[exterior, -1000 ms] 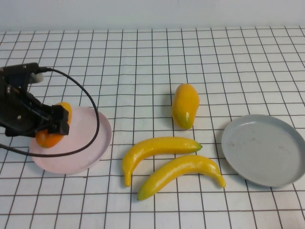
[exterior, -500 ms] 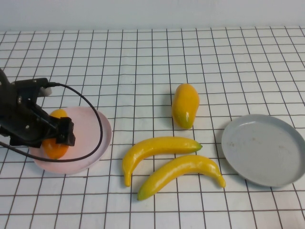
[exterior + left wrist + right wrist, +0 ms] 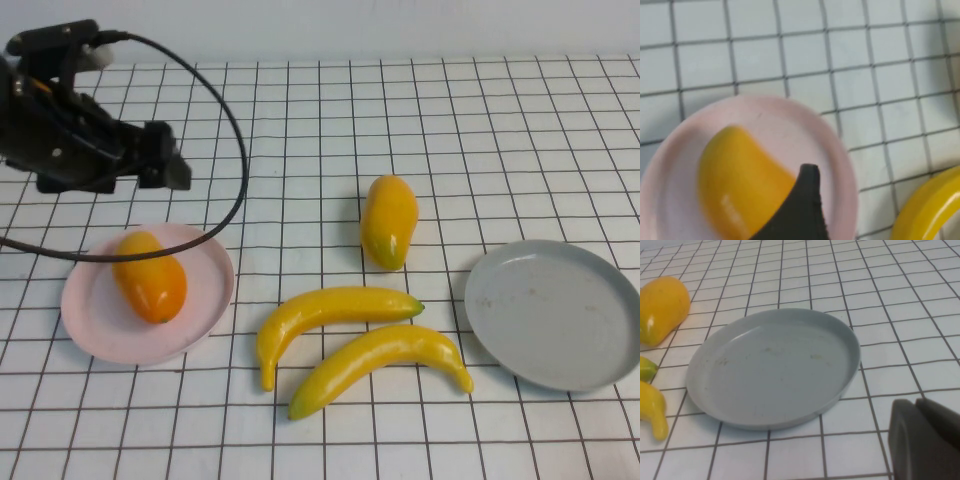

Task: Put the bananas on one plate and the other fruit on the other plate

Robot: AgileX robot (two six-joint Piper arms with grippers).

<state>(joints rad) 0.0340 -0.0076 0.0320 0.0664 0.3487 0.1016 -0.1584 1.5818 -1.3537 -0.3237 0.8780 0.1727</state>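
Note:
The orange-yellow mango lies free on the pale pink plate. My left gripper hangs open above the table just behind that plate, holding nothing. In the left wrist view one black finger shows over the mango and the pink plate's rim. The yellow mango with a greenish end rests on the table mid-scene. Two bananas lie side by side in front of it. The grey plate sits bare at the right. My right gripper is shut beside the grey plate.
A black cable loops from the left arm down over the pink plate's back edge. The table is a white cloth with a black grid. The right arm is outside the high view.
My left gripper has let go of the orange-yellow mango and risen up and back from the pink plate. The mango now lies on that plate. Nothing else moved.

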